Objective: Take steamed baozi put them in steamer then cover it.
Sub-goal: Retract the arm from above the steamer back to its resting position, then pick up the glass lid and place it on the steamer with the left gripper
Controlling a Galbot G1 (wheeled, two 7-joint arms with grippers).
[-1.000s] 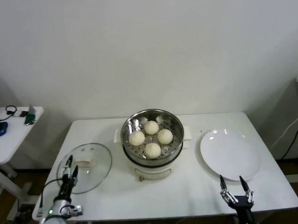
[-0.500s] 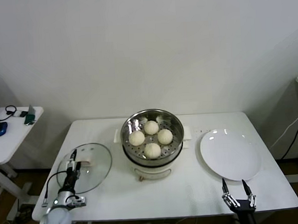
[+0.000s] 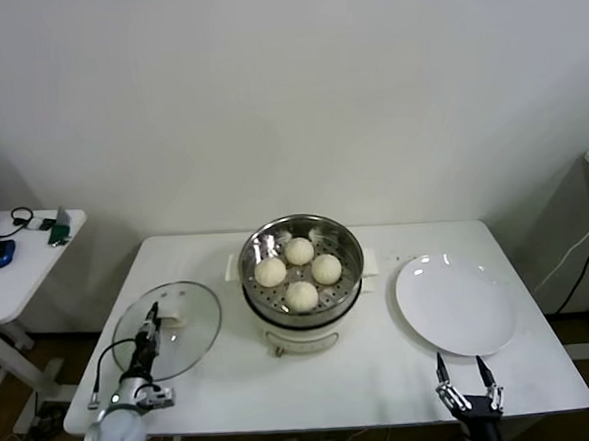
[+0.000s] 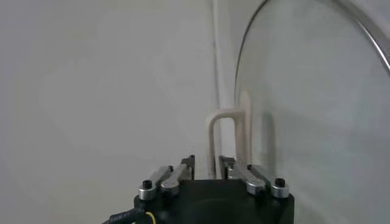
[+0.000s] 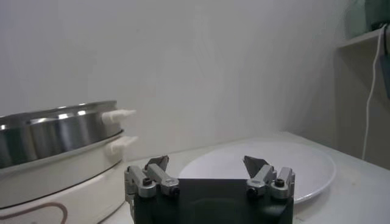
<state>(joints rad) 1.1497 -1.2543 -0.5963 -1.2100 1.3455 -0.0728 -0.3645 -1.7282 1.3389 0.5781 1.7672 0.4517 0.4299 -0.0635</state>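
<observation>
Left gripper lined up on the cover's handle, buns already in the steamer.

We found all four steamed baozi (image 3: 299, 271) sitting on the perforated tray of the steamer (image 3: 301, 281), so only the covering remained. The cover (image 3: 170, 329) lay flat on the tabletop (image 3: 332, 377) to the left of the steamer, near but apart from it. Our left gripper (image 3: 151, 319) was over the cover's near edge, its fingers narrowly parted and holding nothing; in the left wrist view the cover's handle (image 4: 228, 135) stood between them, its long axis roughly in line with the gap. Our right gripper (image 3: 465, 381) waited wide open and empty by the tabletop's front edge, in front of the white plate (image 3: 456, 303) right of the steamer, well apart from the cover. We judged nothing blocked the path.
</observation>
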